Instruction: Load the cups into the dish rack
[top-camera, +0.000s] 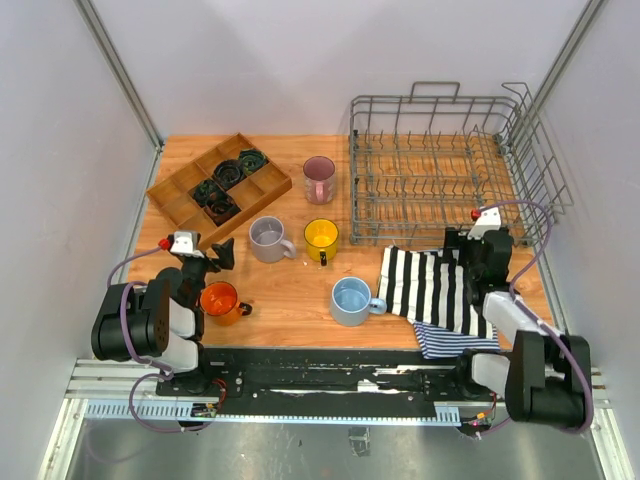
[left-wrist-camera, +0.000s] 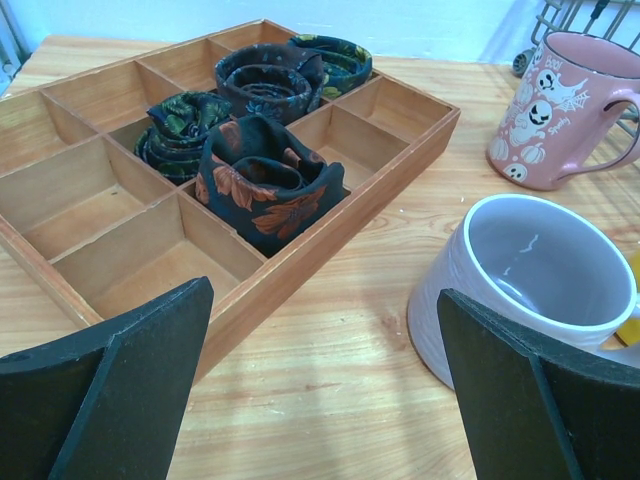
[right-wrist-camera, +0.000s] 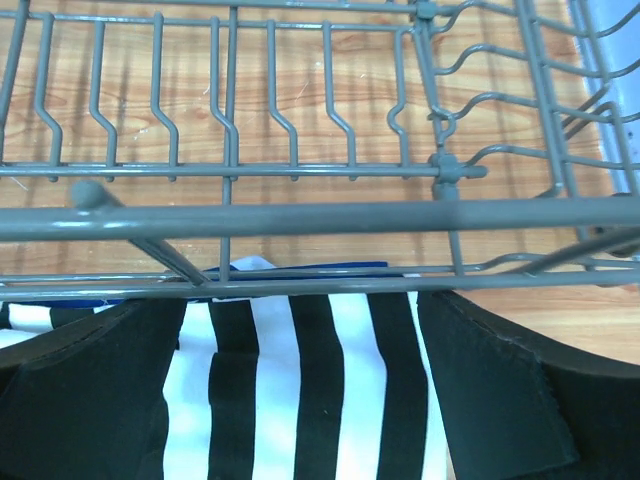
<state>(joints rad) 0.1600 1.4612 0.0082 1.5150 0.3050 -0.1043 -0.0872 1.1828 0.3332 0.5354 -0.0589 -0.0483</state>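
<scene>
Only the pink mug (left-wrist-camera: 555, 110) carries print — white ghosts, pumpkins and one small slanted word, too blurred to read. Nothing else shows legible text.

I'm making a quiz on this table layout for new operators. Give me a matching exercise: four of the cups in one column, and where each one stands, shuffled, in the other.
Cups:
1. orange cup
2. pink cup
3. light blue cup
4. grey cup

Places:
A. just left of the striped cloth
B. between the wooden tray and the dish rack
C. near the table's front, next to the left arm
D. just left of the yellow cup

Pairs: 1-C, 2-B, 3-A, 4-D
</scene>
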